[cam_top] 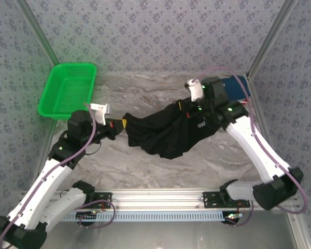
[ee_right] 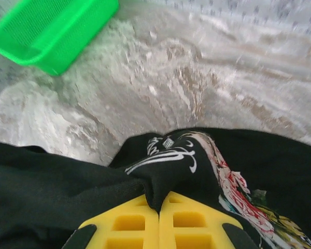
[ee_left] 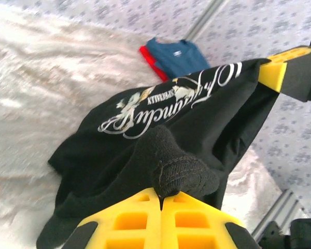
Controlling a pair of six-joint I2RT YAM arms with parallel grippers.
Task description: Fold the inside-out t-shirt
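The left gripper point(ee_left: 160, 201) is pinched tight on a bunched bit of the inside-out t-shirt point(cam_top: 171, 132). The right gripper point(ee_right: 159, 201) is pinched tight on another bit of it. The black shirt hangs between the two grippers like a little hammock and sags down toward the table point(cam_top: 145, 93). I think they hold it at two ends so they can pull it out flat, because a shirt must be spread before it is folded. It looks all crumpled, so the folding has hardly begun. Just past the left gripper's tips there is white curly writing point(ee_left: 160, 104) on the cloth, but it is turned about and too swirly for me to read. Close to the right gripper's tips is a bright print point(ee_right: 233, 192) in red, white and green. A folded blue shirt point(ee_left: 173, 54) lies far beyond the left gripper. A green basket point(ee_right: 52, 31) sits far ahead of the right one.
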